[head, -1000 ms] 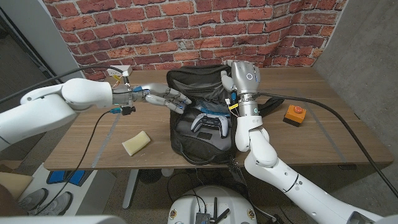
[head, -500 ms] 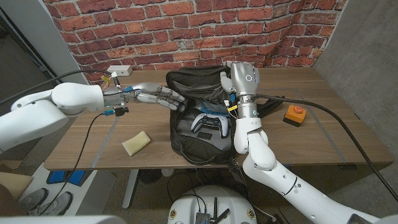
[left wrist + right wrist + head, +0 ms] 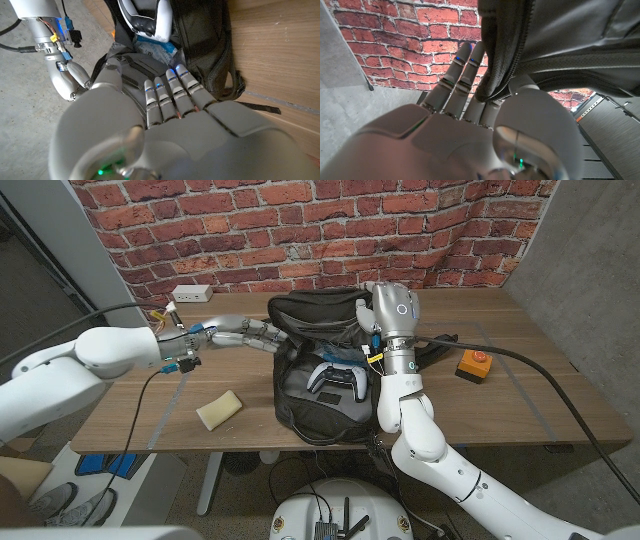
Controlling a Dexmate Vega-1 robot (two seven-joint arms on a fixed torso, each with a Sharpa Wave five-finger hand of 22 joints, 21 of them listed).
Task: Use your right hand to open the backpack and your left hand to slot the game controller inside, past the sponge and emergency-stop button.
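The right hand (image 3: 385, 305) stood raised at the far right rim of the backpack (image 3: 310, 405); in the right wrist view its fingers (image 3: 465, 70) and thumb pinched the zipped edge of the bag's flap (image 3: 520, 55), holding it up so the mouth stayed agape; its forearm rose out of the bag's right side, a black cable trailing away across the table (image 3: 520, 395) to the right.

The left hand (image 3: 250, 335) reached in from the left, level with the bag's far left corner; its fingers (image 3: 175, 92) lay straight and close together, holding nothing, their tips at or just above the dark fabric by the opening; whether they touched it could not be told.

The controller (image 3: 337, 378), white with a black centre, lay inside the open backpack, near its right wall and just beside the right forearm; in the left wrist view it showed beyond the left fingertips, with a blue-and-clear wrapper (image 3: 152, 46) between.

The backpack sat at the table's middle, its mouth turned up; the sponge (image 3: 219, 409), pale yellow, lay on the wood to the bag's left, apart from it; the stop button (image 3: 475, 363), red on an orange base, sat well to the right; a white power strip (image 3: 190, 294) lay at the table's far left edge, against the brick wall (image 3: 300, 230).
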